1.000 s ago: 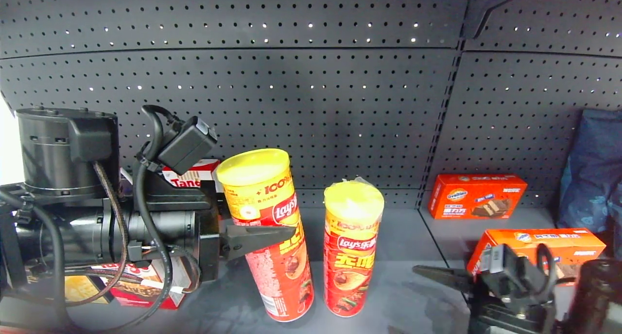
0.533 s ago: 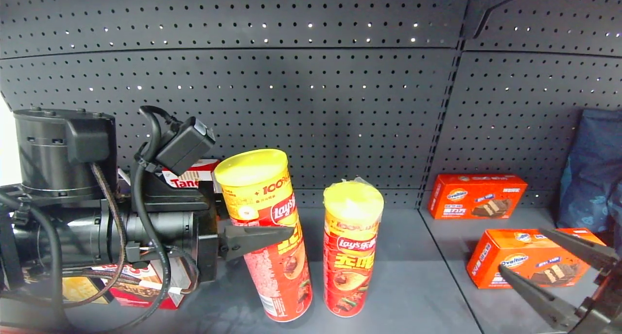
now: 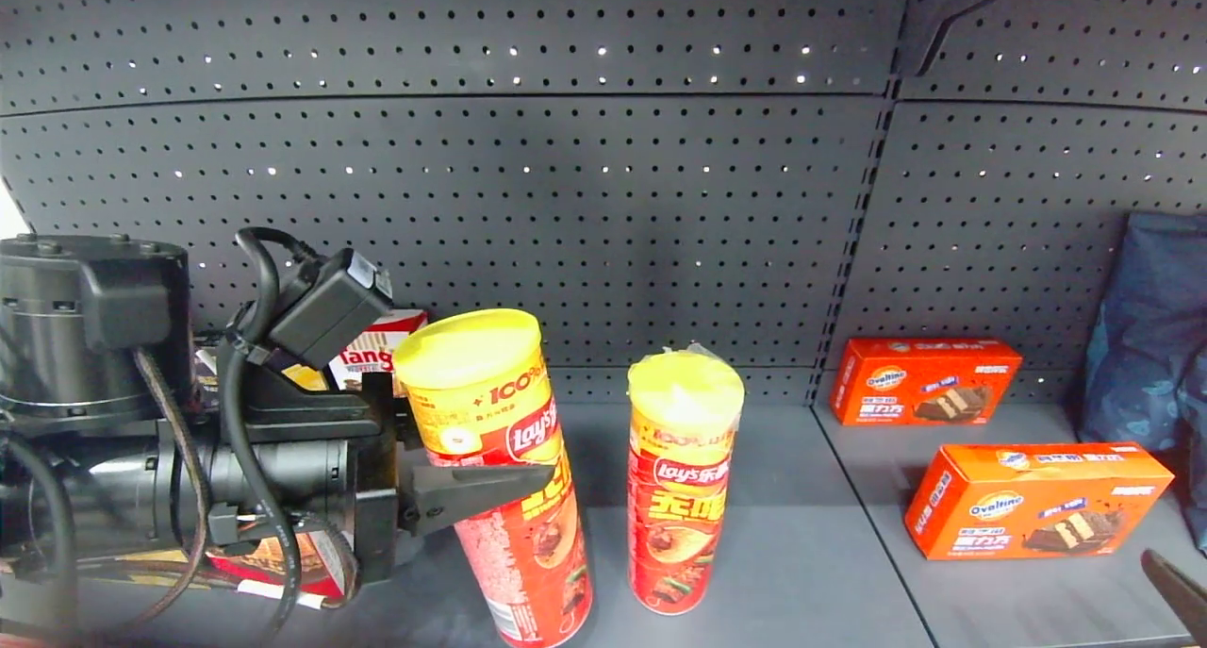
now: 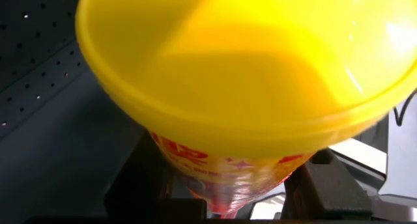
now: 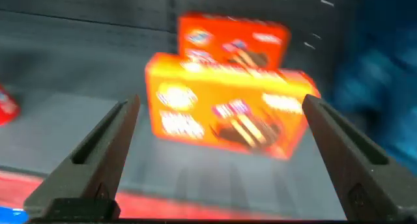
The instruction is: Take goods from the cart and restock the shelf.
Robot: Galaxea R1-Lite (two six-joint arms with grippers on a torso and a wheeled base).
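Observation:
My left gripper (image 3: pixel 471 483) is shut on a tall red chip can with a yellow lid (image 3: pixel 490 412), gripping it at mid-height. The can leans slightly, its base low near the shelf's front. From the left wrist, the yellow lid (image 4: pixel 247 61) looms close, with a dark finger (image 4: pixel 140 178) on either side of the can's body. A second, matching chip can (image 3: pixel 684 478) stands upright on the shelf (image 3: pixel 783 554) just to the right. My right gripper (image 5: pixel 225 159) is open and holds nothing, facing two orange boxes; one fingertip (image 3: pixel 1174 582) shows at the lower right corner.
Two orange snack boxes (image 3: pixel 924 379) (image 3: pixel 1037 497) lie on the right shelf section, beside a blue bag (image 3: pixel 1150 327). A wafer box (image 3: pixel 377 346) and a red box (image 3: pixel 273 573) sit behind and under the left arm. Pegboard backs the shelf.
The left gripper has shifted left and downward with the can in it. The right gripper has pulled back to the lower right, almost out of the head view.

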